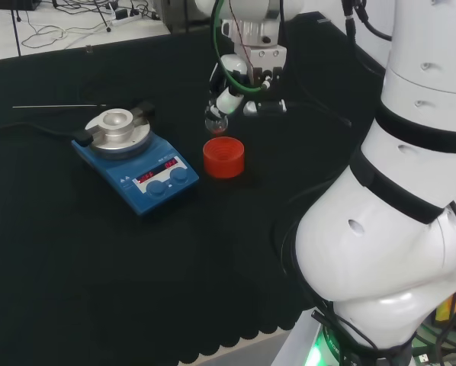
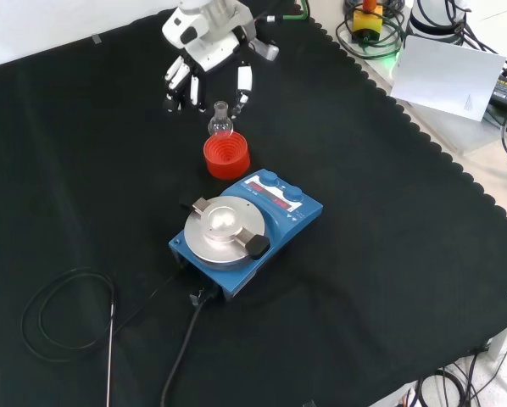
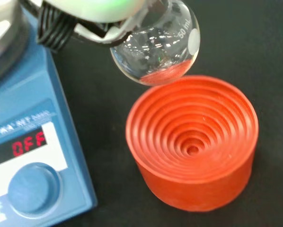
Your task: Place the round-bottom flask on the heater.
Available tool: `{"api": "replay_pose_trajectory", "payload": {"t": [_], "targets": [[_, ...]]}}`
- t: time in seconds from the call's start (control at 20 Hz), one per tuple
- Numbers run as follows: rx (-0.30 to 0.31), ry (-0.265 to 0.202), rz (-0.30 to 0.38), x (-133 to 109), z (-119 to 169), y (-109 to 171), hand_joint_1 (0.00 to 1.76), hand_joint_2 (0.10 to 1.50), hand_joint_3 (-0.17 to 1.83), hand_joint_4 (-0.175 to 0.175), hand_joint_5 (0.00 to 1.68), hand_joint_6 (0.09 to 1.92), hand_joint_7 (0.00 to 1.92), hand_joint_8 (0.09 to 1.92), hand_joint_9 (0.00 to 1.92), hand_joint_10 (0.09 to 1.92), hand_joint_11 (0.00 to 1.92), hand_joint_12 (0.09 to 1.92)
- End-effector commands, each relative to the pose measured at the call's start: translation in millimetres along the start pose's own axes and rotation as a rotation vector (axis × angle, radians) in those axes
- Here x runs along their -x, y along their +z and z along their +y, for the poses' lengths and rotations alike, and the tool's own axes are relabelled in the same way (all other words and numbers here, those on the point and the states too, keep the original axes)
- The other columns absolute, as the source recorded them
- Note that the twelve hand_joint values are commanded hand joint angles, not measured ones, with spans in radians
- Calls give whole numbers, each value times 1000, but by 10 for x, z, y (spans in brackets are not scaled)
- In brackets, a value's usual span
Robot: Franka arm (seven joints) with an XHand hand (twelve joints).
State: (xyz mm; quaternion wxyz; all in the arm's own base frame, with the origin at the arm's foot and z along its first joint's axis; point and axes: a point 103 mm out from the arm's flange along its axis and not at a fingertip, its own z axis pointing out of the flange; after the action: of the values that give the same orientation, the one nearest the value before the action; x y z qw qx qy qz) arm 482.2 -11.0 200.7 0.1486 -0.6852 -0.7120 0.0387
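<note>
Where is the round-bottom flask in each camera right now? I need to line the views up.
Head view: round-bottom flask just above the red ribbed stand, under the hand.
Front view: flask at top centre, directly behind the stand, between the hand's fingers.
Wrist view: flask large and close, raised beside the stand's rim.
Shared landmark: the blue heater.

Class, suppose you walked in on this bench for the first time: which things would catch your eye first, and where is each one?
The red ribbed stand jumps out against the black cloth, near the middle of the bench. Just above it, off the stand, the hand holds a small clear round-bottom flask. Next to the stand sits the blue heater with its round silver top, nearer the camera in the front view.
</note>
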Motion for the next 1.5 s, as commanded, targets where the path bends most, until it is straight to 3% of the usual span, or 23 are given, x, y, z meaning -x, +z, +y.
{"api": "replay_pose_trajectory", "payload": {"t": [0.05,0.35,0.45,0.8,1.15,1.5], "targets": [[12,-28,-35,-230,-81,-213,1080,651,835,175,1101,1058,188,621,520,607,309,1344],[11,-55,-83,-512,-3,-394,1080,649,839,175,1101,1059,187,622,519,606,311,1344],[8,-55,-95,-445,60,-452,1080,648,840,175,1102,1059,187,622,518,606,311,1344],[-5,-136,-83,-1138,408,-570,1084,640,849,175,1109,1052,187,624,518,606,313,1343],[-36,-207,-96,-1453,705,-522,1086,634,854,175,1114,1046,188,626,518,606,314,1343],[-77,-228,-100,-1590,904,-373,1088,628,860,175,1120,1039,188,627,518,606,315,1342]]}}
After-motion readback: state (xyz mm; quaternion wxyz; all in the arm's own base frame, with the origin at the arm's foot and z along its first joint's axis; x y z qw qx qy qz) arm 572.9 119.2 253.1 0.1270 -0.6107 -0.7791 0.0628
